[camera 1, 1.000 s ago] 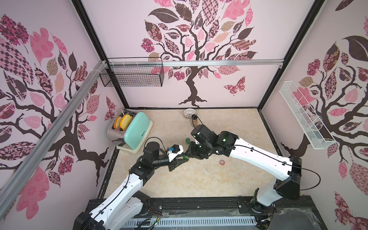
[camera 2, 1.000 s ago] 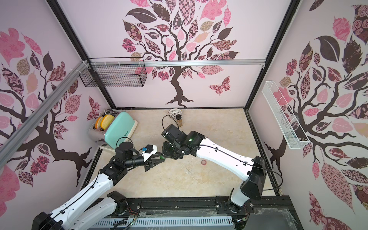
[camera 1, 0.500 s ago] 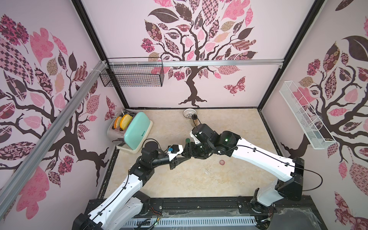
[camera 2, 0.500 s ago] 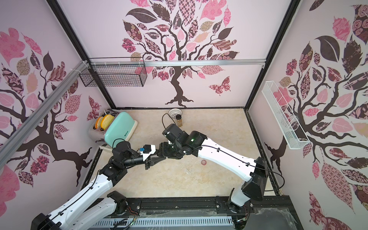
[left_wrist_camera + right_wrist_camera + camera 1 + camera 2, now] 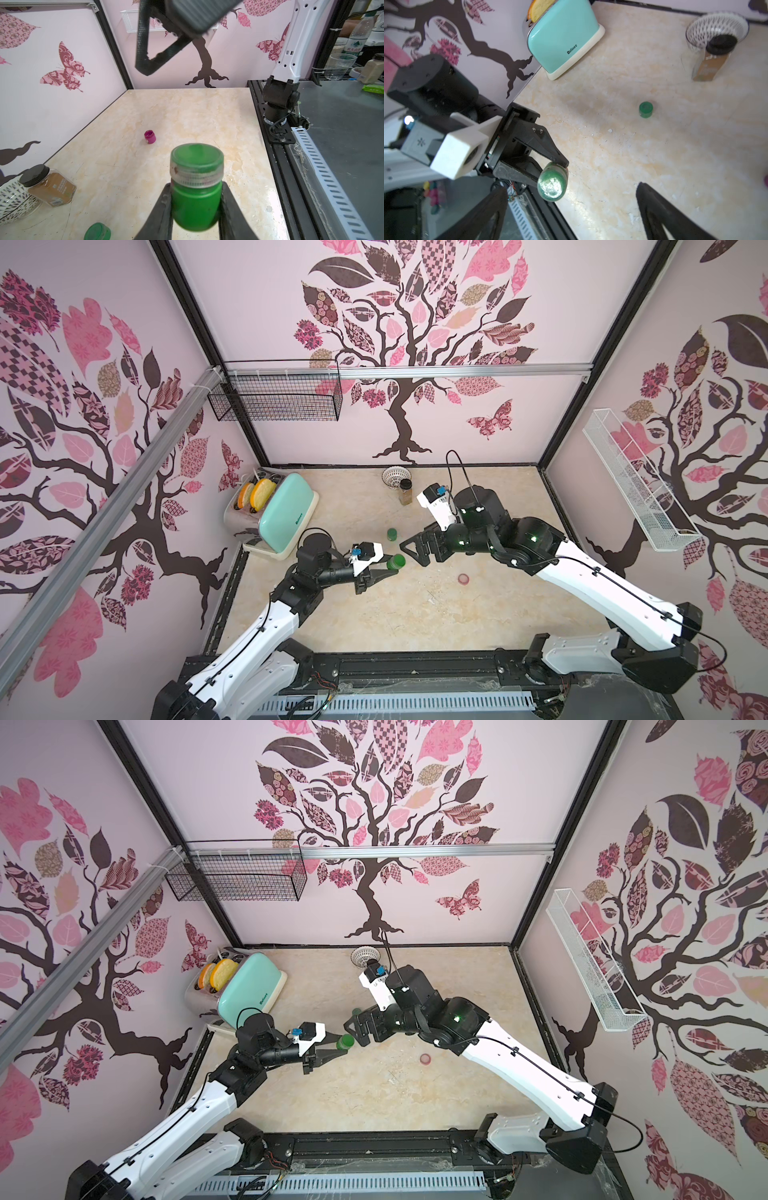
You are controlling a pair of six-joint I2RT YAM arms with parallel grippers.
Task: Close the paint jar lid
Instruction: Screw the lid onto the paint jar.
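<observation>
Within left pincer's (image 5: 196, 188) pinch, green paint jar (image 5: 196, 207), long axis and lid (image 5: 197, 164) toward spread right pincer (image 5: 410, 553).

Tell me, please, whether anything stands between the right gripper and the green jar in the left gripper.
Nothing visible does. The open right gripper faces the green jar, clamped in the left gripper, with only air between them.
</observation>
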